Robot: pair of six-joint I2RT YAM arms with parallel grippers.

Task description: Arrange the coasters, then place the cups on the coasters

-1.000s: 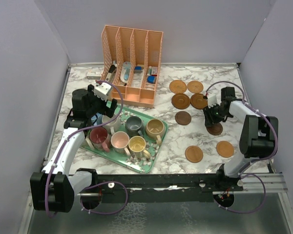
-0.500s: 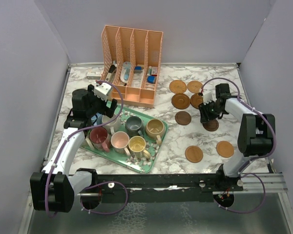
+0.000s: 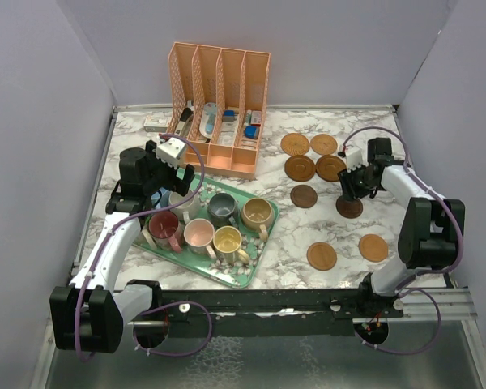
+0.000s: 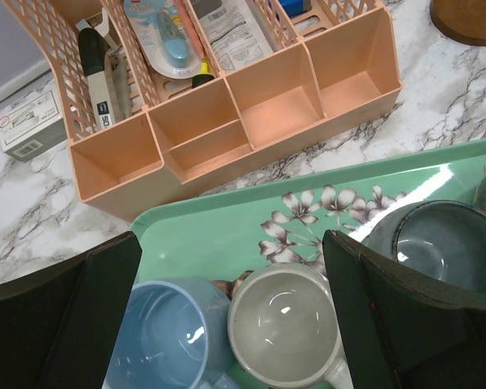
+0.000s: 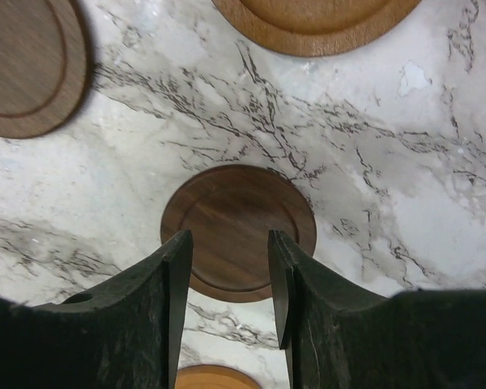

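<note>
A marble worktop (image 3: pixel 283 235) fills the floor of a booth with plain pale walls (image 3: pixel 332 49) on the left, the far side and the right. Both arms are bolted to a rail along the near edge.

At the far middle stands a peach slotted organizer (image 3: pixel 219 105) with small packets and tools in its slots. A small white box (image 3: pixel 154 123) lies just to its left, by the far left corner.

In front of the organizer, on the left half, a green floral tray (image 4: pixel 227 235) lies askew and holds the cups. The maroon (image 3: pixel 164 225), pink (image 3: pixel 199 233) and yellow (image 3: pixel 227 240) cups stand in its near row. The grey-blue (image 3: pixel 222 209) and tan (image 3: pixel 257 212) cups stand behind them, and the blue (image 4: pixel 168 336) and cream (image 4: pixel 285 324) cups touch at the tray's far left.

The left arm (image 3: pixel 105 251) reaches over that corner, its jaws spread wide above the blue and cream cups, grasping nothing.

Bare marble runs between the tray and the right half, where eight coasters lie flat:
- Four (image 3: pixel 312 156) are packed two by two near the far edge.
- A darker one (image 3: pixel 304 196) lies just in front of them.
- Two orange ones (image 3: pixel 321 256) (image 3: pixel 373 247) lie apart near the front.

The right arm (image 3: pixel 421 219) bends along the right wall. Its jaws are partly apart and released, poised straight over the darkest coaster (image 5: pixel 239 231), which rests on the marble.
</note>
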